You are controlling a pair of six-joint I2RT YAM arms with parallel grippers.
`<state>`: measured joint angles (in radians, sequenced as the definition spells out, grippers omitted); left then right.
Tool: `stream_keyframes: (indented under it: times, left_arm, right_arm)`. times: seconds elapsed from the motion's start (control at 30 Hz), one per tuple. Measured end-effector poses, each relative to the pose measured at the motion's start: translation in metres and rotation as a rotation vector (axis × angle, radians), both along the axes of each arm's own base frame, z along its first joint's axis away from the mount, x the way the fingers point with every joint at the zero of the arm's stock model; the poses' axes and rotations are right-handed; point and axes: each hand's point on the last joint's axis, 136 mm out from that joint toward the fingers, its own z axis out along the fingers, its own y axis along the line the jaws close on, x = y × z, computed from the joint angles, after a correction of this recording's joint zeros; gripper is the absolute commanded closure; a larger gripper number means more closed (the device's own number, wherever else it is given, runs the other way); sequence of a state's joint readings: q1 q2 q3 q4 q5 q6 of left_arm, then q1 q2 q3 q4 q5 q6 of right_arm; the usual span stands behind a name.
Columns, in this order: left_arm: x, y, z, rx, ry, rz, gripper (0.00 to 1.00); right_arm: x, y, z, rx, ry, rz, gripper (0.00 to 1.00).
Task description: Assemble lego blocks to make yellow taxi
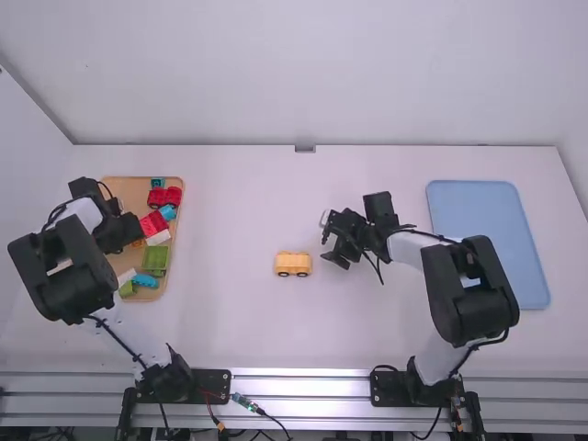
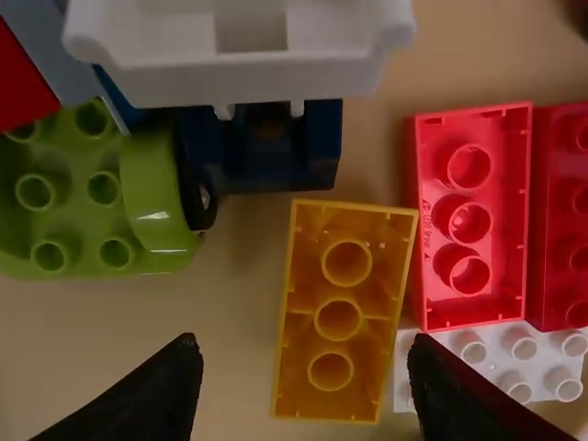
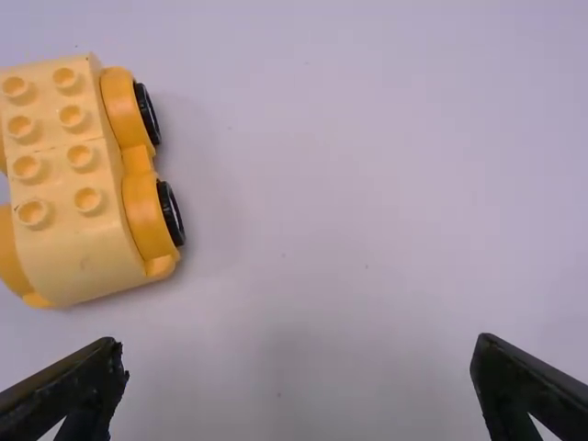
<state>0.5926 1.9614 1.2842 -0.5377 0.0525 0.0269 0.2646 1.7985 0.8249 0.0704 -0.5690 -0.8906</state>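
Hovering over tray [image 1: 129, 187], left end effector [image 1: 114, 248] is spread above yellow brick [image 2: 337, 317]. Right end effector [image 1: 330, 243], also spread, is near car [image 1: 294, 265].

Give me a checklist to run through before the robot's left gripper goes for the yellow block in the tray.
1. Left gripper open: ok.
2. Yellow block right way up: not ok; its hollow underside faces up.
3. Free space on both sides of it: not ok; the red block and white block crowd one side.
4. Block loose enough to lift out of the tray: cannot tell.
5. Car standing on its wheels: ok.
6. Right gripper open and empty: ok.
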Motion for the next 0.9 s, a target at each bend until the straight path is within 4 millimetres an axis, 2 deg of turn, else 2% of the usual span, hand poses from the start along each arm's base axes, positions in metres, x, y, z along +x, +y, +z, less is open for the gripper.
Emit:
stream_keyframes:
  times: [0.2, 0.43, 0.73, 0.9]
  left_arm:
    - [0.003, 0.002, -0.003, 0.013, -0.019, 0.0, 0.42]
    - [-0.005, -0.003, -0.014, 0.003, -0.004, 0.0, 0.44]
    - [0.007, -0.004, -0.015, 0.014, -0.07, -0.063, 0.49]
    - [0.0, -0.011, -0.021, -0.005, -0.051, -0.081, 0.6]
  right_arm:
    - [0.0, 0.0, 0.0, 0.0, 0.001, 0.0, 0.01]
    - [0.0, 0.0, 0.0, 0.0, 0.003, -0.001, 0.01]
    - [0.0, 0.0, 0.0, -0.001, 0.003, 0.0, 0.01]
    - [-0.001, 0.0, 0.0, 0.0, 0.004, -0.001, 0.01]
